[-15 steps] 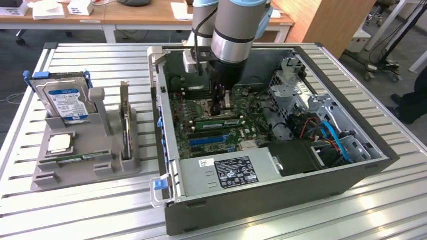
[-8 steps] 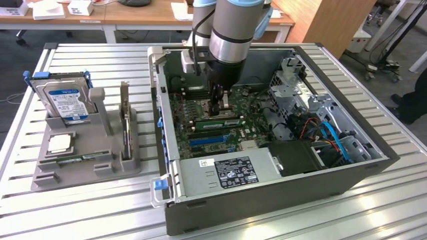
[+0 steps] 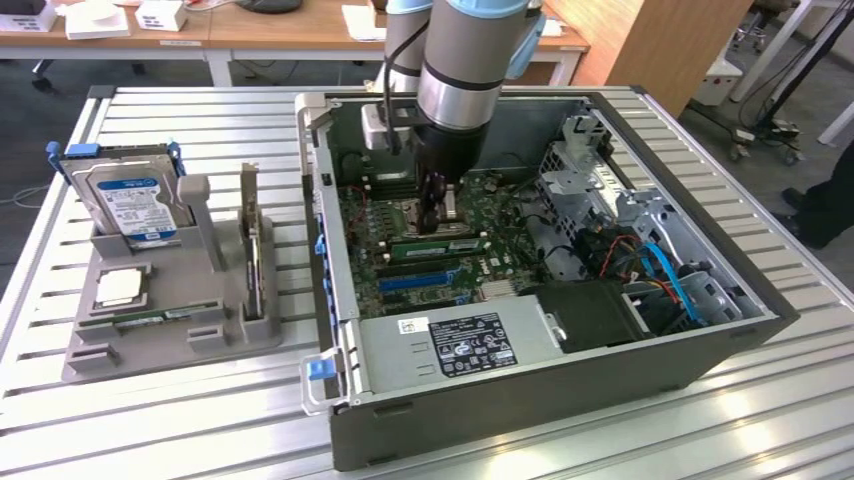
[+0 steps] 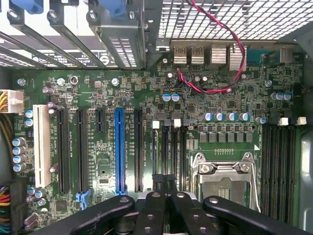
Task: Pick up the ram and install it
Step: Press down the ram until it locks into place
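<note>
Ram (image 3: 434, 243) stands on its long edge inside the open computer case (image 3: 534, 410), a thin green stick directly under the gripper (image 3: 434, 228). It is in line with the memory slots beside the processor socket (image 4: 222, 176). The jaws are together, fingertips meeting just above the stick's upper edge. They do not pinch it.

In the wrist view the gripper (image 4: 164, 188) hangs over the motherboard (image 4: 98, 98), between the row of long card slots with the blue slot (image 4: 119, 147) and the socket's metal frame. Room around the jaws is tight along the board. In the exterior view the power supply (image 3: 447, 345) sits in front of the ram, the drive cage and its cables (image 3: 641, 260) fill the case towards that view's right, and the case wall rises on its left. Above, the case is open, and the arm comes straight down through that opening.

Outside the case, on the slatted surface (image 3: 174, 430) at the exterior view's left, a grey holder (image 3: 174, 345) carries a hard drive (image 3: 127, 200), an upright expansion card (image 3: 250, 230) and another green stick (image 3: 147, 318) lying low. It stands well apart from the gripper.
</note>
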